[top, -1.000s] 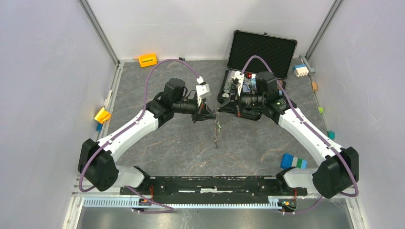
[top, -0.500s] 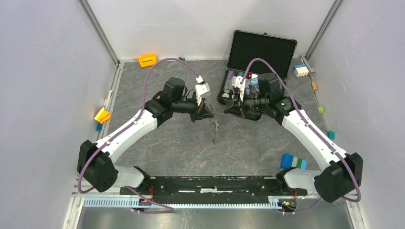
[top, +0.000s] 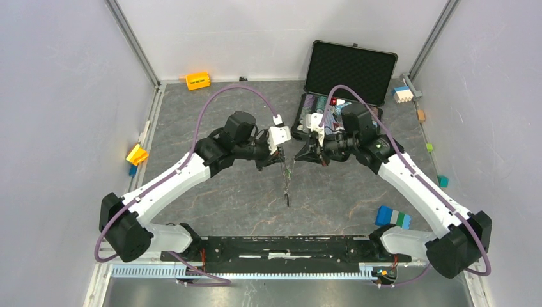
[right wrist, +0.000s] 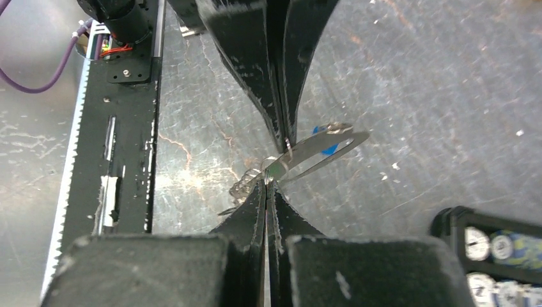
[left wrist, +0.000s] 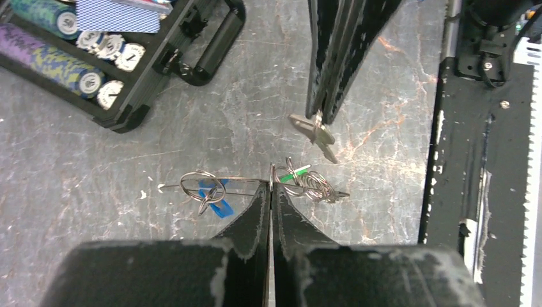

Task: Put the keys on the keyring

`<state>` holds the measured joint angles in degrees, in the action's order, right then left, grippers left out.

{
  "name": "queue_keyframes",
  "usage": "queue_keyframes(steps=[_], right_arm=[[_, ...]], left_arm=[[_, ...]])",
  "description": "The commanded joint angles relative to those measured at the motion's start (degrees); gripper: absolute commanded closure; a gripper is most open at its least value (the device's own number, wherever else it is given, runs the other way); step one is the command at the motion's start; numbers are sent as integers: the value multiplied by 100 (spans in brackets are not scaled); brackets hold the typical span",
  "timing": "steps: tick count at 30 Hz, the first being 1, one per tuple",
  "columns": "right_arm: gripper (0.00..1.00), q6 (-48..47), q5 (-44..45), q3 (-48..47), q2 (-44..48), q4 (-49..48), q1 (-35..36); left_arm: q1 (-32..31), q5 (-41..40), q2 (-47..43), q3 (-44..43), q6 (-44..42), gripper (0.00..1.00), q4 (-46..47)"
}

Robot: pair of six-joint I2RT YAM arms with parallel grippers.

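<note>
Both grippers met at frame centre, one with the keyring, the other with a key.

In the left wrist view, the left gripper (left wrist: 270, 189) was pressed shut on the keyring's (left wrist: 311, 185) thin wire at bottom centre, the loop stretching left and the chain with its green tag (left wrist: 294, 172) bunched just right of the tips. The right gripper (right wrist: 266, 184) was clamped on a key (right wrist: 316, 148), which stuck out up and right of its tips, just beside the left gripper's tips. From the left wrist, the key sat just above the chain, a little apart. Whether the key touched the loop could not be told. An open case (left wrist: 147, 96) lay on the tabletop (left wrist: 96, 160), upper left.
</note>
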<state>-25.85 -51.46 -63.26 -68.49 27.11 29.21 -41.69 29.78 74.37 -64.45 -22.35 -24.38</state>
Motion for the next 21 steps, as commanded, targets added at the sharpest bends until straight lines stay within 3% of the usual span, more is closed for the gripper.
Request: queue_keyframes(steps=[1,10,21], right_arm=[[100,836,-118,284,-132,-757,21],[100,1827,-253,500,-516,-1568,14],[100,2650,-488,643,-861,-2242,-157]], left_arm=[[-56,-358,-142,-354,-69,98,120],[-258,-1078,-97,-363,271,98,224],[-486,-1795,-269,-125,-109,98,434]])
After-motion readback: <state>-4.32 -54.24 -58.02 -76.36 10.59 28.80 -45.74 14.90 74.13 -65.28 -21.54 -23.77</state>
